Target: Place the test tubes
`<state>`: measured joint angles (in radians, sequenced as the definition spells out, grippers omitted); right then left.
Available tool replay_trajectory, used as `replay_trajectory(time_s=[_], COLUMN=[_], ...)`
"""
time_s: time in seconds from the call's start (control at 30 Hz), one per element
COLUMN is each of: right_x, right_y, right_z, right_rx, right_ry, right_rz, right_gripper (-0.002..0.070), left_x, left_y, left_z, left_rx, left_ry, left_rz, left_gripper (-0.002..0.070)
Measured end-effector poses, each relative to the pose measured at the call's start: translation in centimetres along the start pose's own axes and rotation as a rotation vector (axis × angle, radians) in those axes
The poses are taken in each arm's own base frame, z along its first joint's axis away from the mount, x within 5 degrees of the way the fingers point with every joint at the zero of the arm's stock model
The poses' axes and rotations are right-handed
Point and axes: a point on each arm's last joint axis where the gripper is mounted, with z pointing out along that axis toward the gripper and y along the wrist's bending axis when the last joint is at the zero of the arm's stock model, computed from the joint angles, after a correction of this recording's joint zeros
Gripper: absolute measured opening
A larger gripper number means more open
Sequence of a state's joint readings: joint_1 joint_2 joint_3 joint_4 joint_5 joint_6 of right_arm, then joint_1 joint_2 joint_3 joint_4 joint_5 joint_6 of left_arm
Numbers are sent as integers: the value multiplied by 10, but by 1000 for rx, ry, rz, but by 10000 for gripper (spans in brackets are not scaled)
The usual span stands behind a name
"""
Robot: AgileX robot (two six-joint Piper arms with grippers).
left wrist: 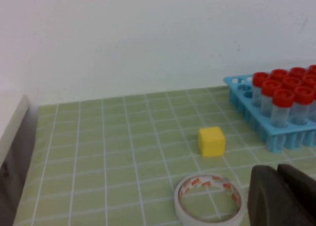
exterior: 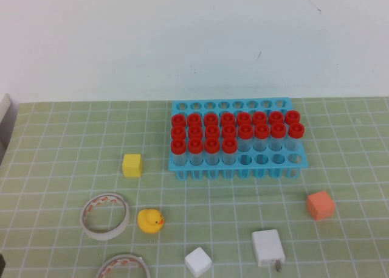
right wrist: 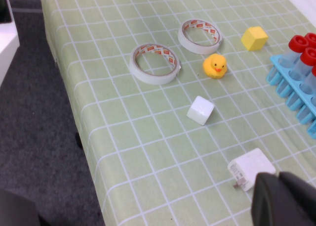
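A blue rack (exterior: 180, 162) stands at the middle right of the table and holds several clear test tubes with red caps (exterior: 228, 131). Its two middle rows are full, the front row has tubes only on its left half, and the back row of holes is empty. No loose tube shows. My left gripper (left wrist: 276, 170) is shut and empty, back off the table's near left corner, with the rack (left wrist: 247, 100) beyond. My right gripper (right wrist: 278, 177) is shut and empty back short of a white charger (right wrist: 251, 169). Neither gripper appears in the high view.
A yellow cube (exterior: 132, 165) lies left of the rack. Two tape rolls (exterior: 106, 215) (exterior: 123, 267), a rubber duck (exterior: 150, 220), a white cube (exterior: 198, 261) and the white charger (exterior: 268, 247) sit near the front. An orange cube (exterior: 320, 205) is at the right.
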<state>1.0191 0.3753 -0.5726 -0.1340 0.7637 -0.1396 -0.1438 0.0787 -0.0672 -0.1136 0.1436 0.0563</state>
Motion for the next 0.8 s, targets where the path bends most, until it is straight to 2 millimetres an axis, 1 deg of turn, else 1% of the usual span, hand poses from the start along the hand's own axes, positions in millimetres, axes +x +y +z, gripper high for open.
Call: replay_trajectory(time_s=[0.1, 0.2, 0.4, 0.67, 0.8], right_x=[0, 0, 0, 0, 0], right_y=[0, 0, 0, 0, 0], right_z=[0, 0, 0, 0, 0], right_rx=[0, 0, -1, -1, -2], right_ry=[0, 0, -2, -2, 4], right_rz=[0, 0, 1, 1, 1], right_gripper=[-1, -1, -1, -1, -1], left_x=[21, 25, 37, 39, 39], left_y=[3, 3, 3, 3, 3], left_z=[0, -2, -2, -3, -3], left_rx=[-31, -40, -38, -30, -28], left_ry=[-5, 5, 134, 163, 162], left_rz=[-31, -31, 3, 96, 111], left_gripper=[0, 0, 0, 0, 0])
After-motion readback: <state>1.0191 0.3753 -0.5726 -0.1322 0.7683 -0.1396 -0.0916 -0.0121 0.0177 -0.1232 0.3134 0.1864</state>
